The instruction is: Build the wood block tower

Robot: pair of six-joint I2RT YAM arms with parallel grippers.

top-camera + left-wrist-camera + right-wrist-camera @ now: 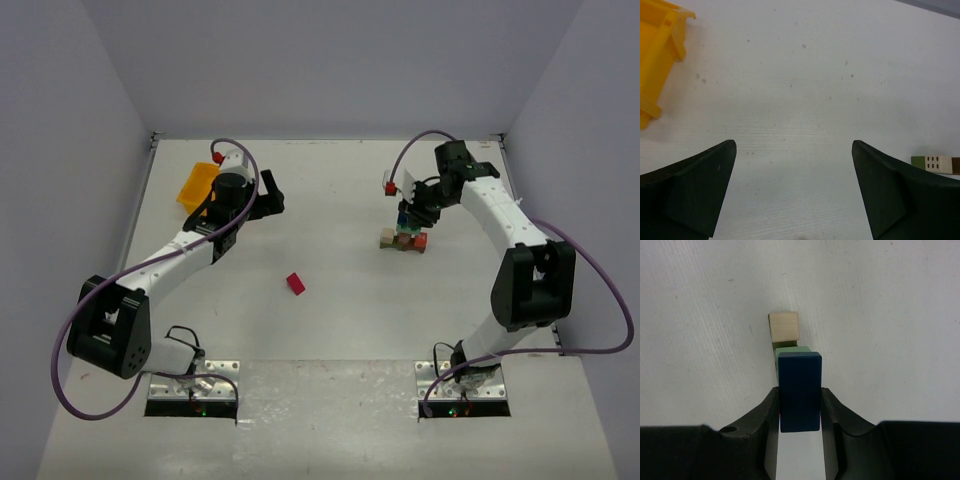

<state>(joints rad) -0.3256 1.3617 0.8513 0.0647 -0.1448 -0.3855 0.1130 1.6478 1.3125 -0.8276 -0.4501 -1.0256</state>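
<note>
Currently in the right hand [413, 208]: closed on the blue block [799, 385], its two fingers pressing the block's long sides, so the block's lower face is free to meet the stack.
Blue block's position: upright and directly above the green block [793, 351]. The wrist view does not show whether the two already touch.
Wood block tower [404, 238]: standing on the desk [330, 330] at the right of centre, under the right hand. A tan block [784, 326] sits low beside the green one, and an orange-red piece shows at the base in the top view.
Why held this way: gripping from the sides, with the block lined up over the green one, seems meant for a straight descent that avoids nudging the lower blocks.
Left hand [794, 145]: spread wide, with nothing between its fingers, over bare desk. It is well apart from the tower, probably parked so as not to disturb the stack.
Yellow tray [655, 60]: at the far left, just beside the left hand.
Loose red block [295, 284]: alone on the desk between the arms, not yet on the tower.
Step, as I judge it: seating the blue block, with the red one likely left to place.
Risk: opening the fingers off-centre could tip the narrow stack.
</note>
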